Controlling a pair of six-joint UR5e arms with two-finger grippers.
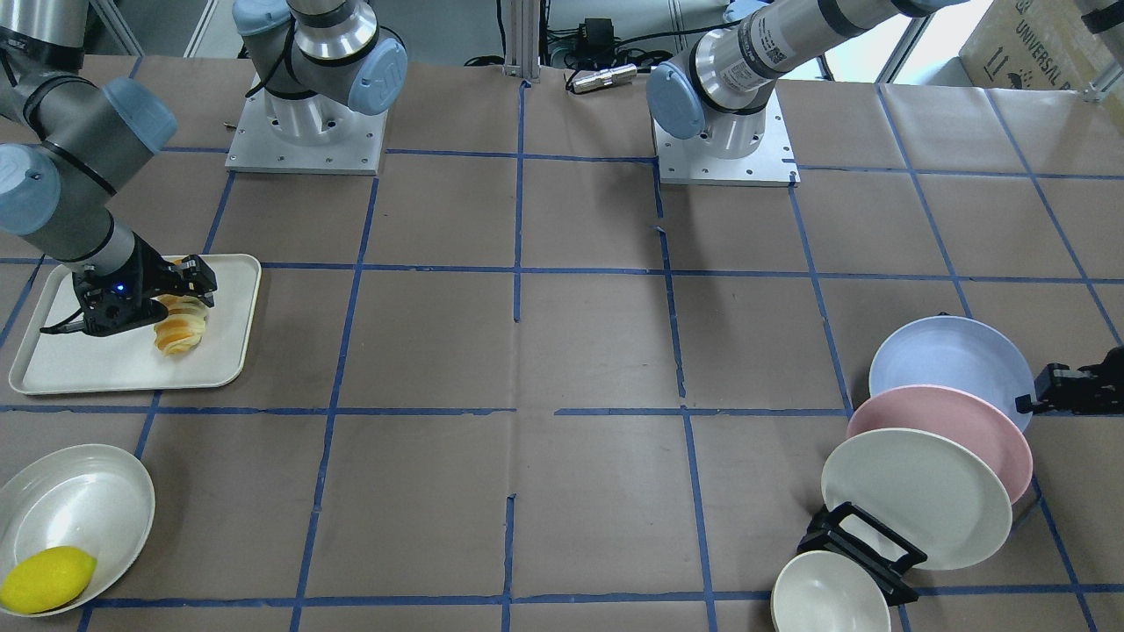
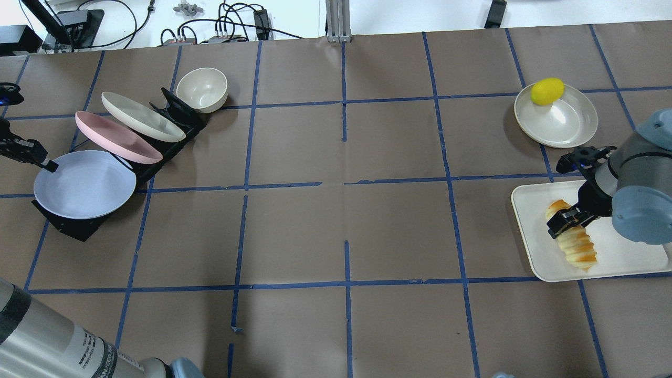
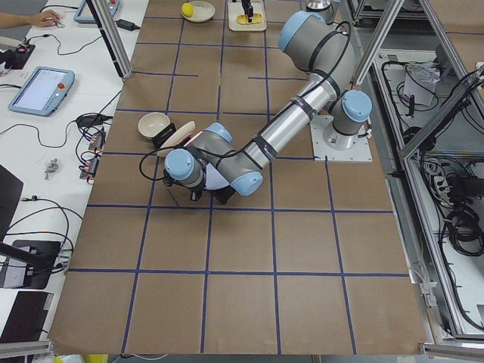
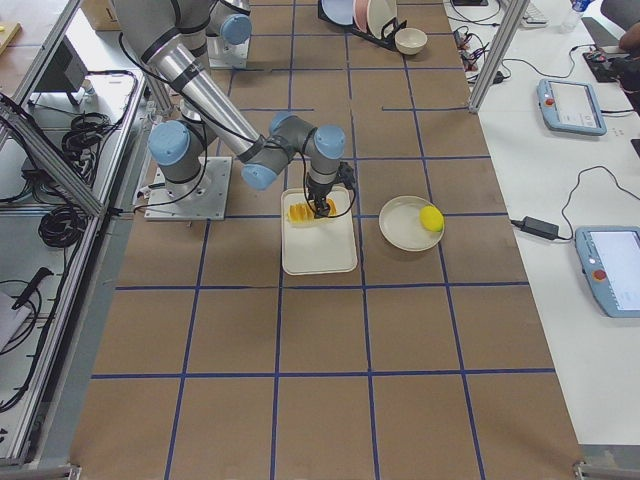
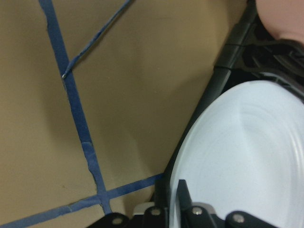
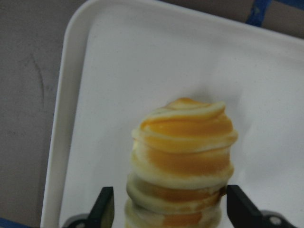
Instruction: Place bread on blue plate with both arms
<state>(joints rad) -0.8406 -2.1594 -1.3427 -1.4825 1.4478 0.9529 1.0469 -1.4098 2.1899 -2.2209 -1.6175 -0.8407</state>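
Note:
The striped orange and cream bread lies on a white tray and also shows in the overhead view. My right gripper is open and straddles one end of it. In the right wrist view the bread sits between the two fingers, with a small gap on the left. The blue plate leans in a black rack. My left gripper is shut on its rim. The left wrist view shows the fingers close together on the plate's edge.
A pink plate and a cream plate lean in the same rack behind the blue one. A small bowl sits at the rack's end. A yellow lemon lies in a white dish near the tray.

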